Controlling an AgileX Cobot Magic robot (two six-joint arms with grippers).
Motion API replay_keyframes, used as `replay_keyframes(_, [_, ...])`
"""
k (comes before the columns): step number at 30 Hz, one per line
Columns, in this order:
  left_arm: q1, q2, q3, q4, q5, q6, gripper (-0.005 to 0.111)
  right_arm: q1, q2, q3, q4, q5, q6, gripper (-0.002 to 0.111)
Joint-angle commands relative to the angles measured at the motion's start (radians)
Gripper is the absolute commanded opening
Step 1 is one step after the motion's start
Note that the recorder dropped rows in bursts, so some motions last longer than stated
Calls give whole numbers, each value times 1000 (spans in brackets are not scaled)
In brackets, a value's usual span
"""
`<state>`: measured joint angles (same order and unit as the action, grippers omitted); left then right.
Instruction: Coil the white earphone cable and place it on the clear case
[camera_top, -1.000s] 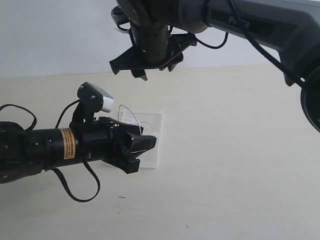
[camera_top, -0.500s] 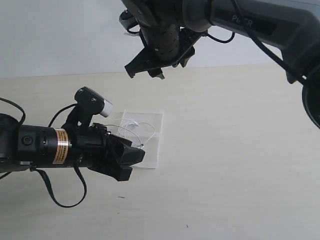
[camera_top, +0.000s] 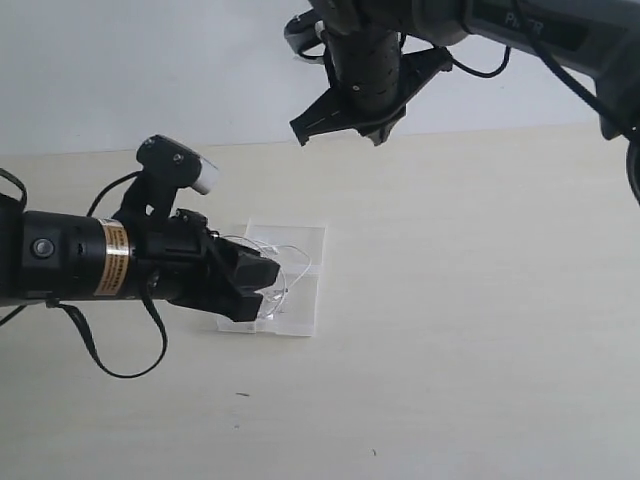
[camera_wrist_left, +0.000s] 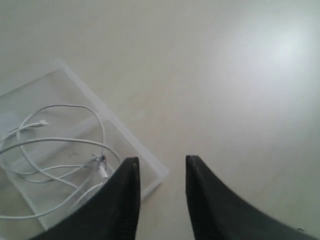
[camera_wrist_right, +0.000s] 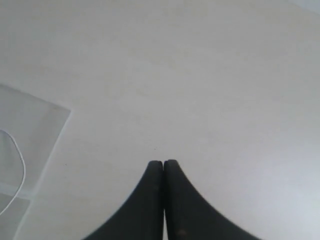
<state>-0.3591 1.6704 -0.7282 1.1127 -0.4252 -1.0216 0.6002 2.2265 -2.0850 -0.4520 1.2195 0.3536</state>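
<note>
The white earphone cable lies in loose loops on the clear case, which sits flat on the table. In the left wrist view the cable sprawls over the case, with one earbud near the case's corner. My left gripper hovers low over the case's near-left part; its jaws stand apart with nothing between them. My right gripper hangs high above the table behind the case, shut on nothing. A corner of the case and a bit of cable show beside it.
The pale wooden table stretches to the right and front of the case. A white wall stands behind it. Black robot cables dangle under the left arm.
The right gripper has shut and moved to the right, away from the case. The left arm has drawn back to the left, its jaws narrower. The cable stays on the case.
</note>
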Motion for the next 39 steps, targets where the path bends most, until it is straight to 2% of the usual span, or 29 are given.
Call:
replay_keyframes(1, [-3, -80, -5, 37, 146, -73, 32, -29, -44, -5, 88, 2, -41, 0])
replay_keyframes(4, [-3, -152, -2, 37, 259, -150, 21, -29, -85, 11, 91, 2, -47, 0])
replay_keyframes(7, [-3, -250, 20, 37, 364, -181, 0, -29, -154, 60, 134, 2, -47, 0])
replay_keyframes(8, [-3, -289, 32, 35, 393, -189, 0, -29, -180, 95, 145, 2, -47, 0])
replay_keyframes(10, [-3, -421, 71, 15, 448, -191, 0, -29, -297, 234, 185, 2, -36, 0])
replay_keyframes(14, [-3, -687, 173, -18, 461, -191, 0, -12, -567, 642, 335, -4, -30, 0])
replay_keyframes(15, [-3, -767, 200, -18, 462, -191, 0, 12, -657, 787, 377, -106, -30, 0])
replay_keyframes(17, [-3, -889, 237, -20, 462, -191, 0, 59, -797, 960, 452, -285, -74, 0])
replay_keyframes(19, [-3, -975, 248, -20, 460, -189, 0, 92, -895, 1069, 514, -310, -98, 0])
replay_keyframes(24, [-3, -1094, 248, -18, 460, -185, 0, 98, -992, 1116, 674, -256, -100, 0])
replay_keyframes(33, [-3, -1106, 248, -18, 460, -185, 0, 98, -996, 1116, 674, -270, -100, 0])
replay_keyframes(36, [-3, -1106, 248, -18, 460, -185, 0, 98, -1050, 1118, 671, -384, -100, 0])
replay_keyframes(39, [-1, -1105, 248, -18, 460, -185, 0, 64, -1248, 1130, 565, -696, -184, 0])
